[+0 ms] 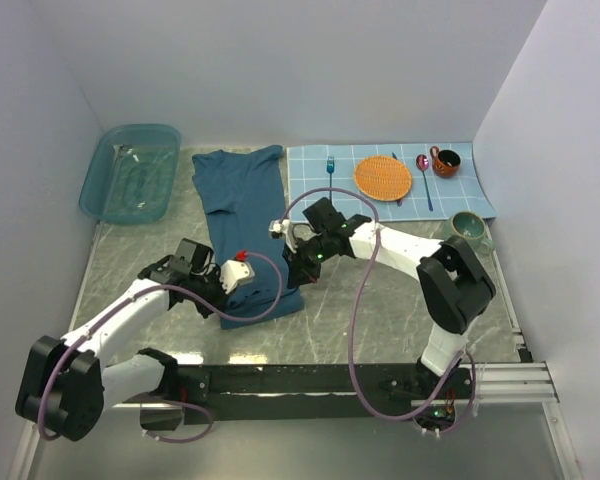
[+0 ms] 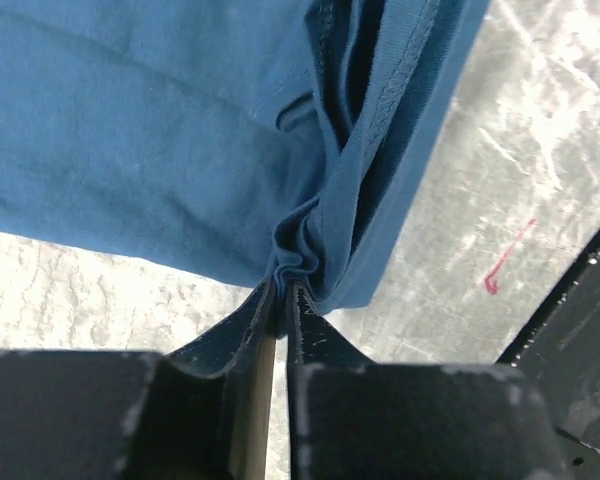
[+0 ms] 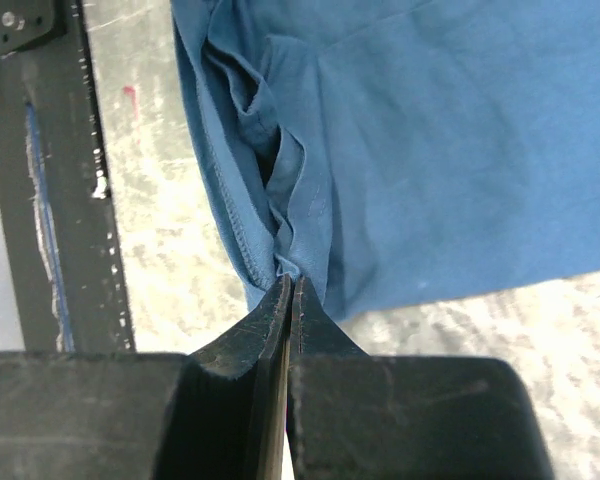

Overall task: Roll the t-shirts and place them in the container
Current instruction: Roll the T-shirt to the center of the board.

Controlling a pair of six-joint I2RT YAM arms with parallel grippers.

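A dark teal-blue t-shirt lies folded into a long strip on the marble table, collar end far, hem end near. My left gripper is shut on the near left hem corner; the left wrist view shows bunched cloth pinched at the fingertips. My right gripper is shut on the near right hem edge; the right wrist view shows folded cloth clamped between the closed fingers. The hem end is lifted slightly off the table between both grippers.
A see-through teal tub stands at the far left. A light blue gridded placemat at the far right holds an orange plate, fork, spoon and brown cup. A green mug sits near it. A black rail runs along the near edge.
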